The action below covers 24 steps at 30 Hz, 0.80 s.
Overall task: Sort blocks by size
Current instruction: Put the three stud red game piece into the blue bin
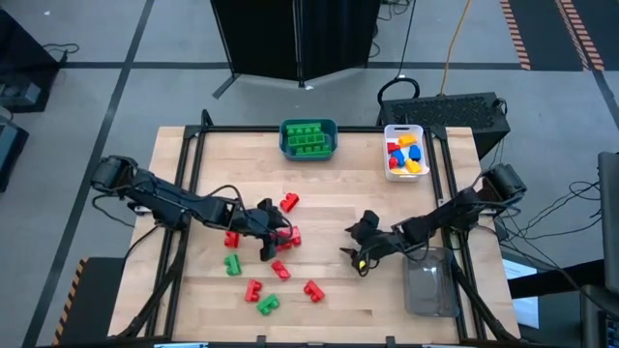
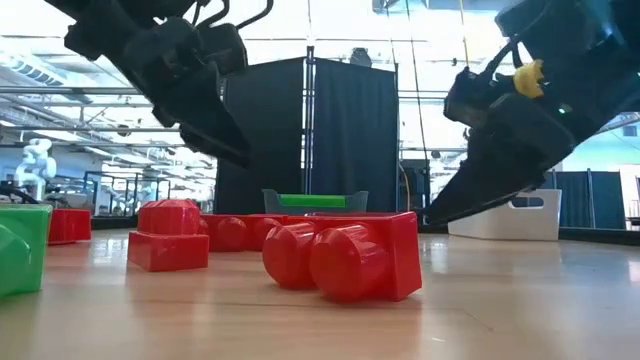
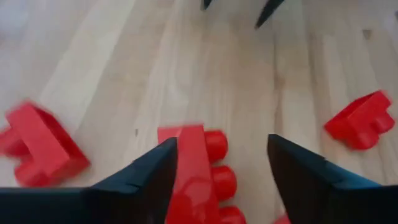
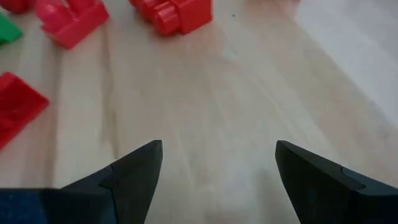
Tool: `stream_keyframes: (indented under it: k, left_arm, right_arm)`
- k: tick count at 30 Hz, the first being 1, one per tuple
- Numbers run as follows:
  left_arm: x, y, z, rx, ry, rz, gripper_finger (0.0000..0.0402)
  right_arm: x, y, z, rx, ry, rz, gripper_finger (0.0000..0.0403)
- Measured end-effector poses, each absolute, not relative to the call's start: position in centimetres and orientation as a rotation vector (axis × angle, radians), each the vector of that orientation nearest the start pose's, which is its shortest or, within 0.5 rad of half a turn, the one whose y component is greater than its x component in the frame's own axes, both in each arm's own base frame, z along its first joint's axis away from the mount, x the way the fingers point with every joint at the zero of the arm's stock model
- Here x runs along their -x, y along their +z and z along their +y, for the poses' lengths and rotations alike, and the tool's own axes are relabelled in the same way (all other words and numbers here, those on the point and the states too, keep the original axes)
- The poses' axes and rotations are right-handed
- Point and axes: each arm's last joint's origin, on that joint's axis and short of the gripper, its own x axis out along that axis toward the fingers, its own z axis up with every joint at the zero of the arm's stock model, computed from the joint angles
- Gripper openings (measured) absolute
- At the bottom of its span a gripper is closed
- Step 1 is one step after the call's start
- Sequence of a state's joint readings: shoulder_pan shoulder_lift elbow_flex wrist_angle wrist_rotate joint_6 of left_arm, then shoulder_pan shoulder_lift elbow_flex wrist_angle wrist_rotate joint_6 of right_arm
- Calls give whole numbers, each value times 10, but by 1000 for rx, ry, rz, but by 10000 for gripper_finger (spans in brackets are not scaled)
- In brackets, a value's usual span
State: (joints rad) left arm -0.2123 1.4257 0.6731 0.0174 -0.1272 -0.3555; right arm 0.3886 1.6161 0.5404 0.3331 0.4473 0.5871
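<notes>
Red and green blocks lie scattered on the wooden table (image 1: pixel 193 164), left of centre. My left gripper (image 1: pixel 269 235) (image 2: pixel 238 152) hangs open over a cluster of red blocks (image 1: pixel 290 235). In its wrist view a long red block (image 3: pixel 198 177) lies on its side between the fingers, close to one finger (image 3: pixel 149 180). My right gripper (image 1: pixel 356 244) (image 4: pixel 217 168) stands open over bare wood right of centre, next to the clear bin (image 1: pixel 430 280), with nothing between its fingers. More red blocks (image 4: pixel 177 14) lie beyond it. My left gripper stands open with the long red block's flat side (image 3: pixel 181 168) right beside one finger. I cannot tell whether that finger touches it. The block lies along the fingers, its studs turned toward the other finger, which is apart from it.
A teal bin (image 1: pixel 309 138) with green blocks stands at the far edge. A white bin (image 1: pixel 405 153) with blue, yellow and red blocks is at the far right. Loose red and green blocks (image 1: pixel 253 288) lie near the front. Bare wood lies between the two grippers.
</notes>
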Motion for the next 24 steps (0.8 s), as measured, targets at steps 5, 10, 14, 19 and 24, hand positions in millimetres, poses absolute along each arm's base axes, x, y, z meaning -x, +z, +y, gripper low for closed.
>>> stream_keyframes:
  k: [5, 10, 14, 19, 24]
  left_arm:
    - [-269, 160, -54, 221, 87, 807, 315]
    - [-273, 141, -55, 205, 102, 875, 351]
    - [-274, 127, -55, 190, 114, 931, 354]
    - [-276, 115, -55, 165, 134, 962, 354]
    - [-277, 114, -55, 157, 146, 964, 318]
  right_arm:
    - [-255, 120, 99, -276, -213, 602, 299]
    - [-255, 122, 105, -280, -186, 578, 299]
    - [-255, 123, 105, -286, -187, 570, 299]
    - [-256, 124, 106, -291, -183, 554, 299]
    - [-256, 125, 106, -278, -177, 550, 299]
